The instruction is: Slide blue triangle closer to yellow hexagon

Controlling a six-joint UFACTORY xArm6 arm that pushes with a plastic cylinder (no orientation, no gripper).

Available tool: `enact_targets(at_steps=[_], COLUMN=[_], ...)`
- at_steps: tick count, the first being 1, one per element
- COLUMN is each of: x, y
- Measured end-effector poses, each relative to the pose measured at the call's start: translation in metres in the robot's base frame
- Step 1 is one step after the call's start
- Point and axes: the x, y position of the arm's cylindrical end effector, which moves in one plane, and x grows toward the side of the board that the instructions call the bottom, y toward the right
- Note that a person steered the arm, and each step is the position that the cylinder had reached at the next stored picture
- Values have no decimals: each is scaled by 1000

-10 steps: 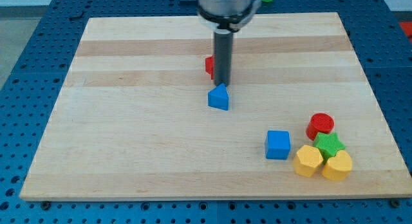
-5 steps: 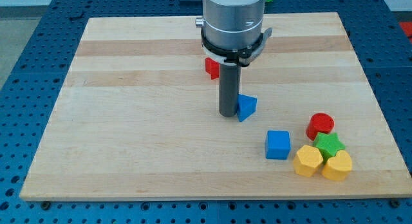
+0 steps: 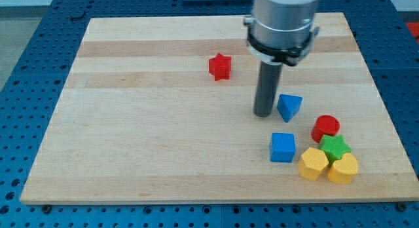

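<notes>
The blue triangle (image 3: pixel 289 107) lies right of the board's middle, above the blue cube (image 3: pixel 283 147). My tip (image 3: pixel 264 114) stands just to the triangle's left, close against it. The yellow hexagon (image 3: pixel 313 164) sits near the bottom right, below and right of the triangle, with the blue cube between them on the left side. The rod rises from the tip to the arm's grey body at the view's top.
A red cylinder (image 3: pixel 325 128), a green star (image 3: pixel 335 147) and a yellow heart-like block (image 3: pixel 343 168) cluster with the hexagon at the bottom right. A red star (image 3: pixel 220 66) lies left of the rod. The wooden board (image 3: pixel 131 136) lies on a blue perforated table.
My tip has moved to the right and slightly down, pushing the blue triangle right, from the board's middle toward the bottom-right cluster. The red star is now uncovered.
</notes>
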Motion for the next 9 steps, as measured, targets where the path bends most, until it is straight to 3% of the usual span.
enact_targets(at_steps=[2,7,9], x=[-41,36,47], y=[33,65,76])
